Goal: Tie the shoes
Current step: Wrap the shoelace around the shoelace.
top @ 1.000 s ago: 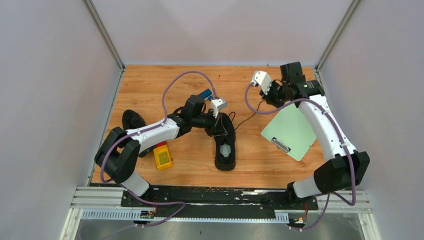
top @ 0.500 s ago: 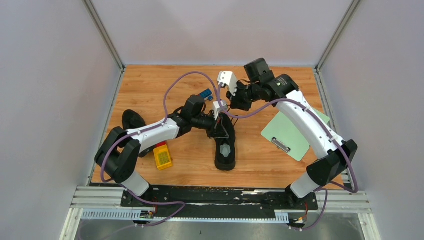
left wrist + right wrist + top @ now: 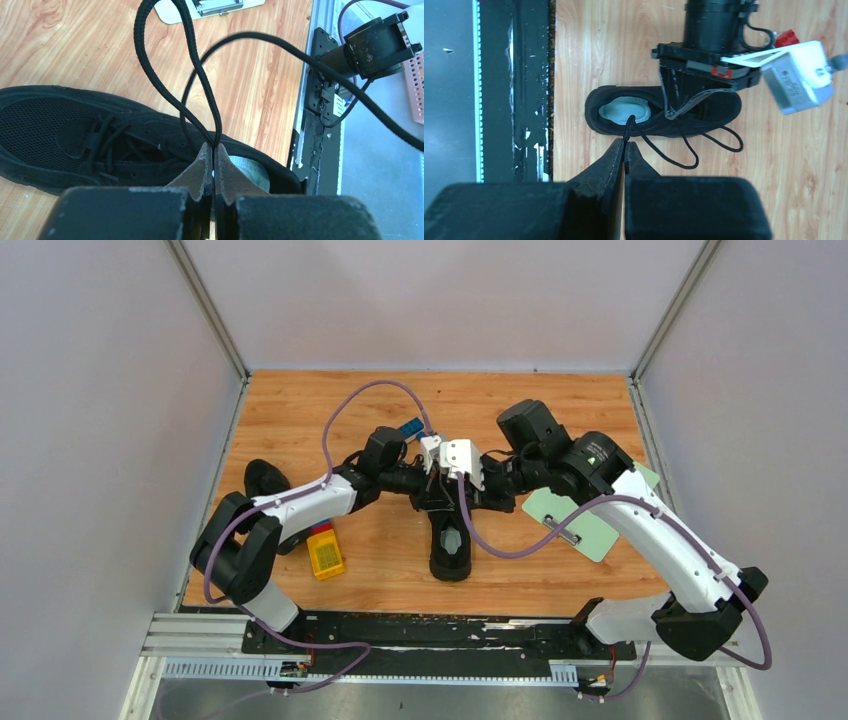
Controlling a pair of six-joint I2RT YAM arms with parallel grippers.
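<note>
Light: bright, even, diffuse, delivered from overhead.
Shadows: soft ones are cast on the orange wooden tabletop [image 3: 560, 400].
Glare: the white plastic camera housing [image 3: 799, 77] is nearly washed out at 2 o'clock.
Blur: the black left gripper [image 3: 213, 150] and black right gripper [image 3: 624, 146] are rendered soft at 6 o'clock.
Contrast: the black fabric sneaker [image 3: 448, 562] is flattened from above.

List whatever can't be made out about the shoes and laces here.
- Left wrist view: the lace loop pinched in the left gripper runs off the top edge.
- Right wrist view: the left gripper's body hides the centre shoe's eyelets; the right gripper pinches a lace strand.
- Top view: both grippers cover the lacing, so any knot is unseen; the left arm hides most of the second shoe.
</note>
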